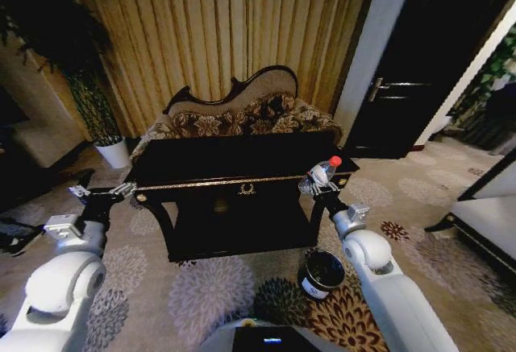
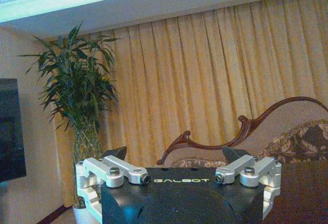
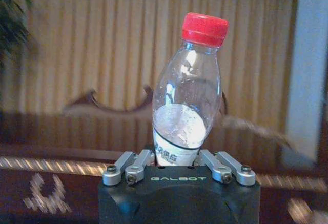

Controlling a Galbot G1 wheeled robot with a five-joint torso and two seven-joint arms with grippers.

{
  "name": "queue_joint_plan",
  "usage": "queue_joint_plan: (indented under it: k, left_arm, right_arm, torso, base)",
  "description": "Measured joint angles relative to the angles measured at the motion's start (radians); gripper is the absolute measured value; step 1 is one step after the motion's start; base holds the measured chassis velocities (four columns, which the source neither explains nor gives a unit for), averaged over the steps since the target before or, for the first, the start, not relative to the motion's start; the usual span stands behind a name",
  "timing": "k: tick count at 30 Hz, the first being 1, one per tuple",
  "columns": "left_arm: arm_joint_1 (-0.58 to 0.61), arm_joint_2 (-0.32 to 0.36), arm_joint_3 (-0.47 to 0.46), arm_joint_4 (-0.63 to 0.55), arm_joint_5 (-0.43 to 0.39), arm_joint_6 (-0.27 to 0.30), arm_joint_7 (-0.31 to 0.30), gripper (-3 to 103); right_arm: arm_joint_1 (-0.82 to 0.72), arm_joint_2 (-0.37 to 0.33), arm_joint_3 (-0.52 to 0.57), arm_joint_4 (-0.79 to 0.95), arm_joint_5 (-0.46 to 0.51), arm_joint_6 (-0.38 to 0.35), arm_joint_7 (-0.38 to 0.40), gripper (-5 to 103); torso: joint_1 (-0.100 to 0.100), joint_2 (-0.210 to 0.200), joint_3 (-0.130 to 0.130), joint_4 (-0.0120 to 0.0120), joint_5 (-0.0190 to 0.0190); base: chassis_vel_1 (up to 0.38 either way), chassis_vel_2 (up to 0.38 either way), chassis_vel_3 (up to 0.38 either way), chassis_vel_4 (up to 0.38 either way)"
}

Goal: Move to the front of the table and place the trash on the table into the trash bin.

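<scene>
Our right pincer grips the bottle (left pincer hangs open), not yet in the bin.

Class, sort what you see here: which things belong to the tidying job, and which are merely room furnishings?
Job: clear plastic bottle with red cap, held in right gripper; glossy black console table; small round dark bin.
Furnishings: floral carved sofa; potted bamboo plant; gold curtains.

The long near-black wooden table looked glossy with gold trim. The small clear plastic bottle shone smooth under its red plastic cap.
</scene>
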Motion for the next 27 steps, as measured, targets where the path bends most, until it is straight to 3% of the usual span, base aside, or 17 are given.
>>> queue_joint_plan:
  k: [3, 10, 14, 27]
  left_arm:
    - [-0.008, -0.001, 0.003, -0.004, 0.0, 0.0, 0.0, 100]
    - [-0.011, -0.008, -0.006, -0.017, -0.001, 0.0, 0.0, 100]
    - [-0.006, -0.02, -0.021, -0.031, -0.003, -0.002, 0.001, 100]
    - [0.004, -0.023, -0.033, -0.036, -0.005, -0.015, 0.003, 100]
  right_arm:
    - [-0.005, -0.006, 0.003, -0.142, -0.031, 0.046, 0.0, 28]
    - [0.004, -0.022, -0.016, -0.389, -0.046, 0.076, 0.0, 28]
    - [0.044, -0.017, -0.052, -0.63, -0.065, 0.135, 0.0, 28]
    - [0.189, 0.033, -0.108, -0.96, -0.135, 0.205, 0.0, 28]
  torso:
    - [0.001, -0.001, 0.001, 0.0001, 0.0]
    - [0.002, -0.001, 0.001, -0.0001, 0.0]
    - [0.001, 0.0, 0.0, -0.0002, 0.0001]
    - [0.001, 0.0, 0.0, 0.0003, 0.0001]
  base:
    - [0.0, 0.0, 0.0, 0.0]
    - [0.0, 0.0, 0.0, 0.0]
    - [0.0, 0.0, 0.0, 0.0]
    - [0.0, 0.0, 0.0, 0.0]
